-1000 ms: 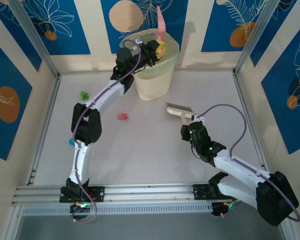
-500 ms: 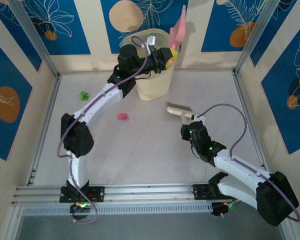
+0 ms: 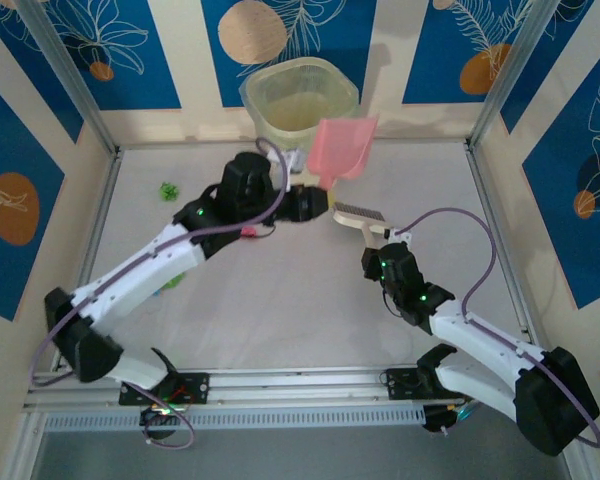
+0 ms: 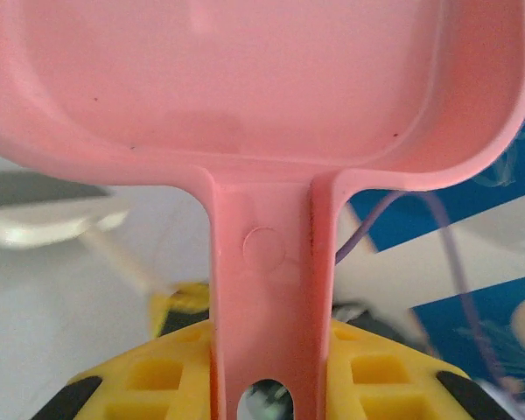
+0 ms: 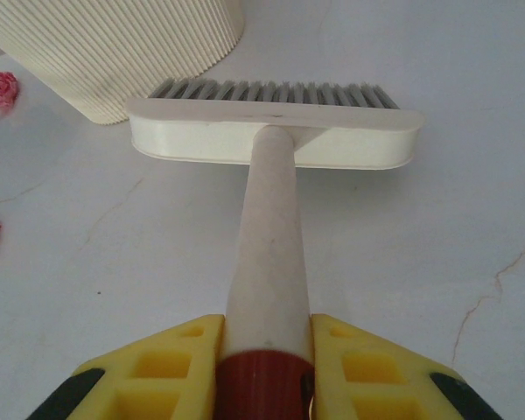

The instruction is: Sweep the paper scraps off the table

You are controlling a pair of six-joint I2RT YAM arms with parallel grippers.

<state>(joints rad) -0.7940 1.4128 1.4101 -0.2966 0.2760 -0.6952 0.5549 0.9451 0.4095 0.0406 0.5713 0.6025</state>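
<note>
Left gripper (image 3: 318, 198), clamped on dustpan (image 3: 342, 148), is back from bin (image 3: 248, 95) at 12; right gripper (image 5: 264, 367) clamps brush (image 5: 271, 131); green scrap (image 3: 167, 189) at 10 remains.

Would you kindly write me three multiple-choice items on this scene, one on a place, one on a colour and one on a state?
1. Where does the cream bin stand?
A. At the far edge of the table, near the middle
B. At the near rail, between the arm bases
C. In the near right corner

2. What colour is the dustpan held by the left tool?
A. Blue
B. Pink
C. Green

3. How does the right tool stand toward the brush?
A. Open, above it
B. Shut on its handle
C. Shut beside it, not touching

Answers:
1 A: the top view shows the bin at the far edge.
2 B: the pan is pink in the top and left wrist views.
3 B: the right wrist view shows the tool clamping the handle from both sides.
</note>
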